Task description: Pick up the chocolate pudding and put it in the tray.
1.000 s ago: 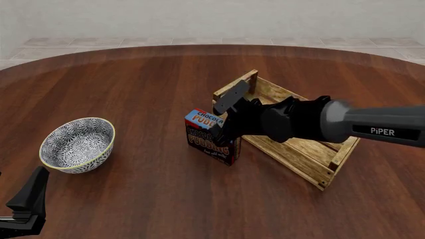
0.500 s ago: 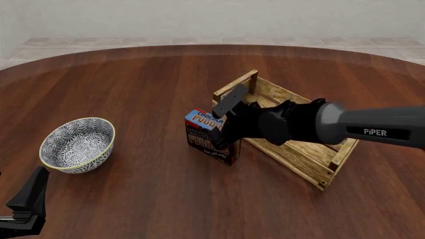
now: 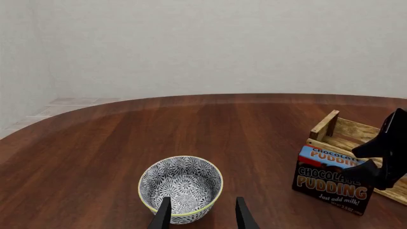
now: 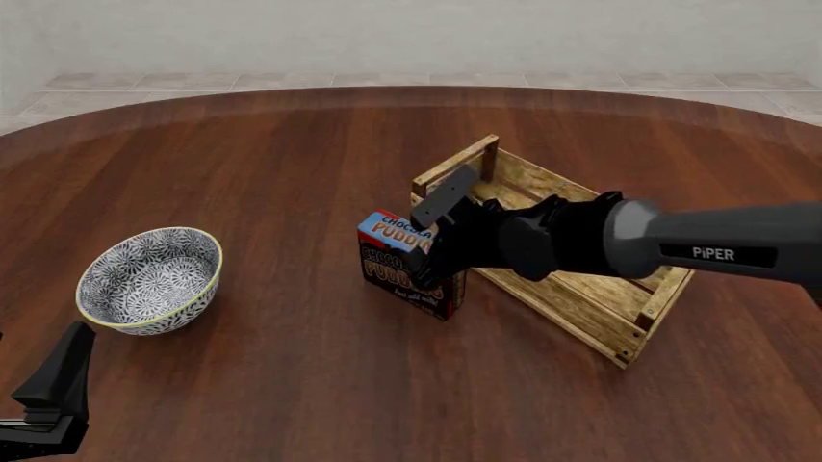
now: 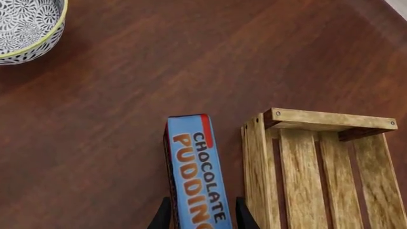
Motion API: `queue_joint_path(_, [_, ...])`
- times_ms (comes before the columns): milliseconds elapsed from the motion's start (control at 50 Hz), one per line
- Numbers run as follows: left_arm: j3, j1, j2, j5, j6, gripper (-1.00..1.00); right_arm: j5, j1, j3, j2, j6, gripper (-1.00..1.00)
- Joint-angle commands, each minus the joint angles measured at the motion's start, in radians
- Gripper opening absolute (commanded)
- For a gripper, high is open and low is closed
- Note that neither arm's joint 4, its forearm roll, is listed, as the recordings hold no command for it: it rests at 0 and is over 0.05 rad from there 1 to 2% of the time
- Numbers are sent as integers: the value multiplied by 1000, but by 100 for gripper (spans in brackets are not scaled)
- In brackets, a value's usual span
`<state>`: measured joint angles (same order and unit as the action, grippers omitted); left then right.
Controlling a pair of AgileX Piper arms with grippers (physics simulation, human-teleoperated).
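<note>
The chocolate pudding (image 4: 400,269) stands upright on the table just left of the tray (image 4: 584,289), a light wooden slat crate. My right gripper (image 4: 432,248) is open and low over the carton's right end, one finger on each side of it. In the right wrist view the blue top (image 5: 197,176) runs between my fingers (image 5: 164,217), with the tray's long side (image 5: 330,119) beside it. The left wrist view shows the carton (image 3: 330,183), the right gripper (image 3: 375,162) on it and the tray (image 3: 325,125). My left gripper (image 4: 49,399) is open and empty at the near left.
A round blue-white patterned bowl (image 4: 150,279) sits left of the carton, just ahead of my left gripper (image 3: 202,217); it also shows in the left wrist view (image 3: 181,183) and the right wrist view (image 5: 25,24). The carton stands very close to the tray's left side.
My right arm has shifted slightly left and down, setting the gripper a little further over the carton. The carton, tray, bowl and left arm have not moved.
</note>
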<state>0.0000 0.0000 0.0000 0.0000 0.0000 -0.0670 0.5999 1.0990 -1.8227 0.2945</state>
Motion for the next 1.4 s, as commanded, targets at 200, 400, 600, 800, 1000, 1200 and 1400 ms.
queue_joint_path(200, [0, 0, 0, 0, 0, 100, 5, 1, 1, -9, -4, 100])
queue_joint_path(400, [0, 0, 0, 0, 0, 100, 7, -6, 6, -18, -8, 100])
queue_joint_path(600, [0, 0, 0, 0, 0, 100, 5, -6, 9, -18, -10, 100])
queue_joint_path(800, [0, 0, 0, 0, 0, 100, 9, -6, 6, -20, -12, 100])
queue_joint_path(1000, [0, 0, 0, 0, 0, 100, 9, -7, 11, -27, -14, 100])
queue_joint_path(1200, [0, 0, 0, 0, 0, 100, 7, -9, 20, -40, -18, 100])
queue_joint_path(1400, [0, 0, 0, 0, 0, 100, 7, -11, 26, -49, -19, 100])
